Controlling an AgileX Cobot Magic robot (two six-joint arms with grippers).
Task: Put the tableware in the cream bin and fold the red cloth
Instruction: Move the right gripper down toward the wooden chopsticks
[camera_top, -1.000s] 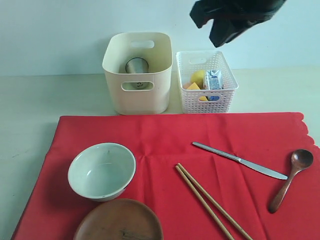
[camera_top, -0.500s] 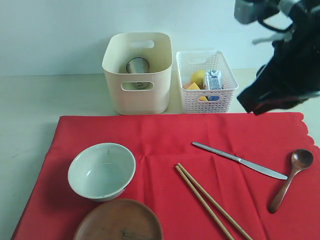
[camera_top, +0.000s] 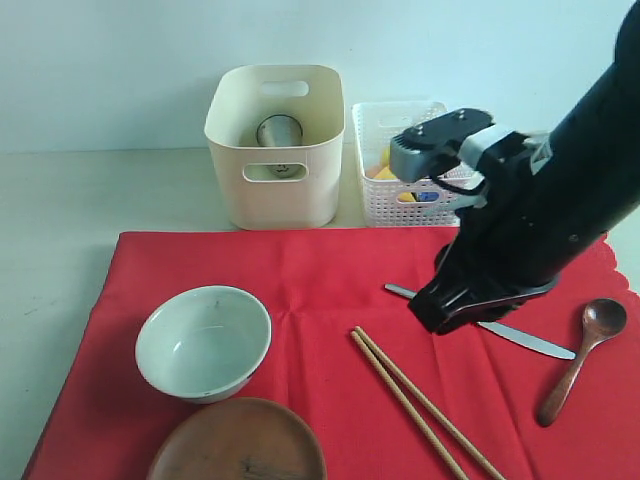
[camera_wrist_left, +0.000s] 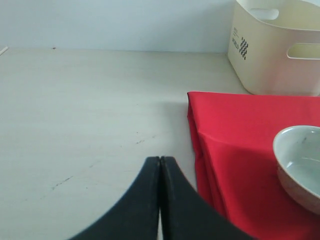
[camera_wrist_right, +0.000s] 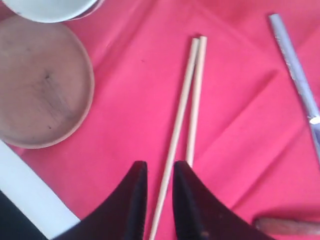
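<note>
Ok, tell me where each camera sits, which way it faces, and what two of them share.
Exterior: raised, looking across the red cloth to the cream bin; right arm shows.
Left wrist: low over the bare table, facing the bowl and cloth edge; shut left gripper shows.
Right wrist: looking down on chopsticks and wooden plate; right gripper, jaws slightly apart.
Shared: exterior and right wrist both show the chopsticks.

The red cloth (camera_top: 300, 270) is matt fabric, lightly creased. The bowl (camera_top: 203, 342) looks glazed and glossy, the knife (camera_top: 540, 345) is shiny metal, and the plate (camera_top: 240, 440) and chopsticks (camera_top: 410, 400) are matt wood. The cream bin (camera_top: 290, 200) is smooth plastic.
</note>
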